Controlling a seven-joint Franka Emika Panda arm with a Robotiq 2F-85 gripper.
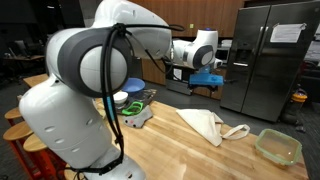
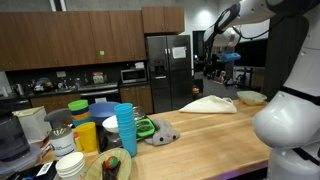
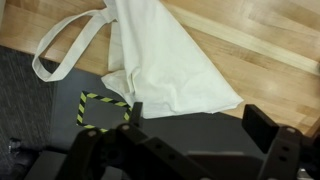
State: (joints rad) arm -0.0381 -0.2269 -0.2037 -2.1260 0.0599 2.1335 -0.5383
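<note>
On the left of the wooden worktop [image 2: 200, 125], nearest the camera in an exterior view, stand a yellow cup [image 2: 86, 136], a pile of white bowls [image 2: 68, 165] and a stack of blue cups [image 2: 124, 128]. Just to the right of the cups lies a grey soft toy by a green dish rack. A steel fridge [image 2: 168, 70] stands against the far wall behind them.

Further right, well apart from the cups, the cloth bag [image 1: 205, 125] lies flat on the worktop. It is pale and roughly triangular, with its handle loop [image 3: 60, 50] spread out beside it. In the wrist view one corner of the bag and part of the loop lie over a dark grey surface next to the wood, near a square of yellow-and-black tape [image 3: 100, 110].

The gripper [image 1: 203, 86] hangs in the air above the far side of the bag, well clear of it. Its jaws stand wide apart with nothing between them, and its dark fingers [image 3: 265, 130] show along the bottom of the wrist view.

To the right of the bag, near the worktop's edge, sits a clear container [image 1: 278, 147] with a green rim.
</note>
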